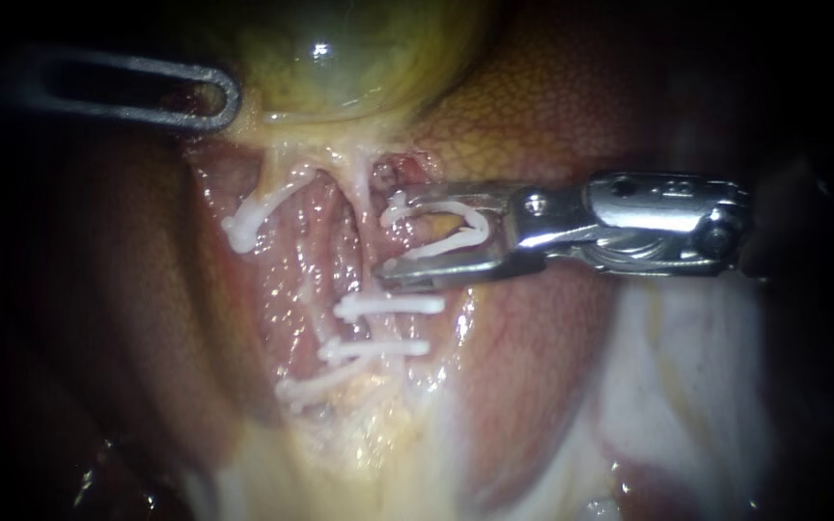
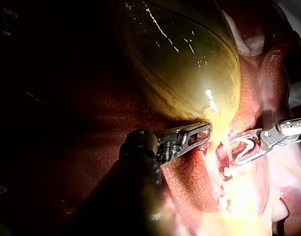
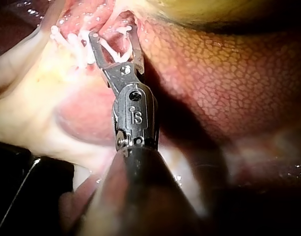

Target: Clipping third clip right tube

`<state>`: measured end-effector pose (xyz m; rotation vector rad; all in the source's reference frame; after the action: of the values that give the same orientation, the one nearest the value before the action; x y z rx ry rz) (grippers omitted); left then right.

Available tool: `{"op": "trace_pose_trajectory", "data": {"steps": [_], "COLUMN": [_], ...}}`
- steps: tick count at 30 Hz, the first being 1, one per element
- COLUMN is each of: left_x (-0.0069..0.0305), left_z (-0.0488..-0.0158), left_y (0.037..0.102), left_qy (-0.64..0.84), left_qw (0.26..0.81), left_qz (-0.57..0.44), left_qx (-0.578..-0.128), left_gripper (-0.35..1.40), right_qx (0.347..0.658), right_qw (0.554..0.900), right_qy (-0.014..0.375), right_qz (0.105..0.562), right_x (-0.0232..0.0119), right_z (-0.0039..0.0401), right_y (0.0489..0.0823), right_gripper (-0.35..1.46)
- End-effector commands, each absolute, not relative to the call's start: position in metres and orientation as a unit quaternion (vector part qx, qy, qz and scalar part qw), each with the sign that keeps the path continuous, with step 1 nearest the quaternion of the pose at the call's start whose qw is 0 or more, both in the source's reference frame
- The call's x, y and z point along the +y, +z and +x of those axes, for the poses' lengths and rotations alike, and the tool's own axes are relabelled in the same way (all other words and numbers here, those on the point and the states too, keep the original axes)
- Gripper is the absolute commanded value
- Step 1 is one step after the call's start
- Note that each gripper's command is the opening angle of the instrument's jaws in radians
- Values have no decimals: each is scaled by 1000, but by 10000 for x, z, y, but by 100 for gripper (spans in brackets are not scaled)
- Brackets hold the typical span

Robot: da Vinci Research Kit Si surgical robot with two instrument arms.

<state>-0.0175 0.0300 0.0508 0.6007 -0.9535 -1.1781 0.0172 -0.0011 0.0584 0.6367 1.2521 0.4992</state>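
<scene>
Nearest, three closed white plastic clips [image 1: 374, 347] lie stacked across the pale tissue strand. Just beyond them the shiny metal right instrument [image 1: 396, 239] reaches in, its jaws spread wide and carrying an open white V-shaped clip [image 1: 465, 227], one leg seated against each jaw. The jaw tips sit at the thin pale right tube [image 1: 364, 198]; whether the tube lies inside the clip, I cannot tell. Another white clip [image 1: 243, 227] sits on the neighbouring strand. Farther back, the grey slotted left instrument [image 1: 214, 96] rests against the edge of the yellow-green gallbladder [image 1: 340, 58], with mottled brown liver [image 1: 533, 116] beside it.
</scene>
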Motion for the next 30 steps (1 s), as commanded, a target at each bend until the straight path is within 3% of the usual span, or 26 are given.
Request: {"op": "trace_pose_trajectory", "data": {"steps": [1,17,30], "left_x": [300,300,300], "left_z": [-175,-176,-176], "left_y": [509,509,508], "left_qy": [-526,-526,-526], "left_qw": [686,686,686], "left_qz": [268,268,268], "left_qx": [-426,-426,-426], "left_gripper": [-35,-35,-35], "right_qx": [575,657,664], "right_qw": [730,645,629], "right_qy": [228,208,203], "right_qz": [290,330,348], "right_x": [-11,-4,7], "right_z": [174,198,198], "right_y": [584,579,538], "right_gripper": [43,43,37]}}
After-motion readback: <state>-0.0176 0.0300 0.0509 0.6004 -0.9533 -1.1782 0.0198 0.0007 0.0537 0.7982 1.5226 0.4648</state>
